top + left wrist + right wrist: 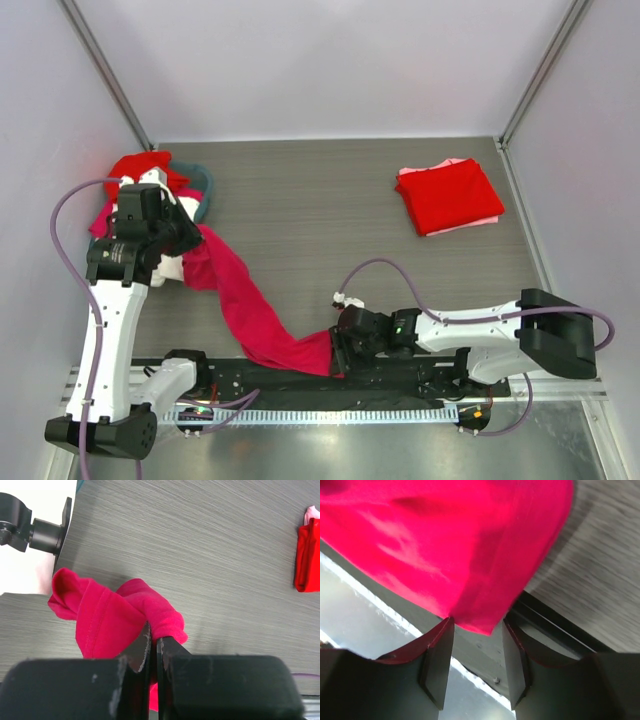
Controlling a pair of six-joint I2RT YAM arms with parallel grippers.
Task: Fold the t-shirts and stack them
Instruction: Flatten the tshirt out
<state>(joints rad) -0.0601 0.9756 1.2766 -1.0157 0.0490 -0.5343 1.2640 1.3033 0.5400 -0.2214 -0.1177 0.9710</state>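
A magenta t-shirt [245, 305] stretches in a long band from the left pile to the table's near edge. My left gripper [180, 243] is shut on its upper end; in the left wrist view the cloth [115, 615] bunches just ahead of the closed gripper [154, 640]. My right gripper [338, 352] is open at the shirt's lower corner; in the right wrist view the corner [475, 615] hangs just ahead of my gripper [477, 630], not pinched. A folded red shirt [450, 195] lies on a pink one at the far right.
A heap of unfolded shirts [165, 180], red, magenta and white, lies in a teal basket at the far left behind my left arm. The black rail at the table's near edge [400, 385] sits under the right gripper. Grey walls close in the left, back and right.
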